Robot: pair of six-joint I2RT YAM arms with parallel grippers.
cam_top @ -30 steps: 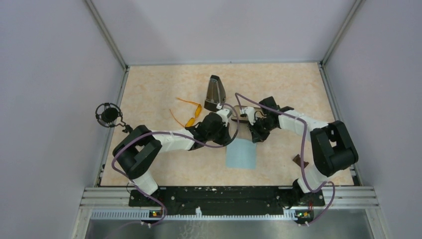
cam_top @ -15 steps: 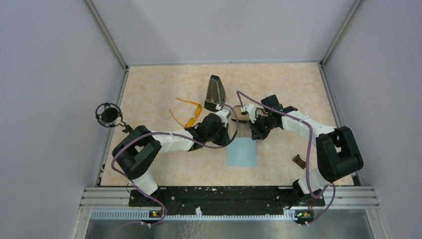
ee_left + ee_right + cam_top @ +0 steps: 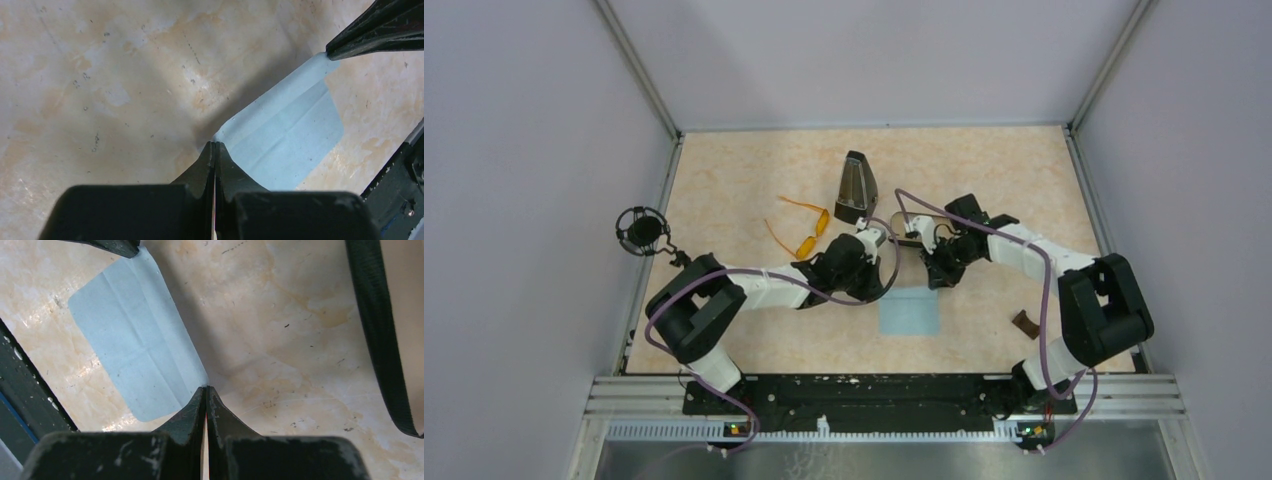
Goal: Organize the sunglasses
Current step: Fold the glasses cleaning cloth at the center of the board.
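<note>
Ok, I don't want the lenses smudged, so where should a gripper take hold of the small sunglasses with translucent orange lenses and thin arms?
Probably by one thin arm, not the lenses. The sunglasses lie open, both arms unfolded and pointing left, away from the black glasses case. Come from above, fingers straddling the nearer arm close to its hinge.

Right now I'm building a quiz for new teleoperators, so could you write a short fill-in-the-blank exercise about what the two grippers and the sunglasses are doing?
1. The left gripper and the right gripper are each shut on a corner of the light blue ____.
2. The sunglasses lie on the table, held by ____ gripper.
3. In the top view, the sunglasses lie nearer the ____ arm.
Missing words: cloth; neither; left.
</note>
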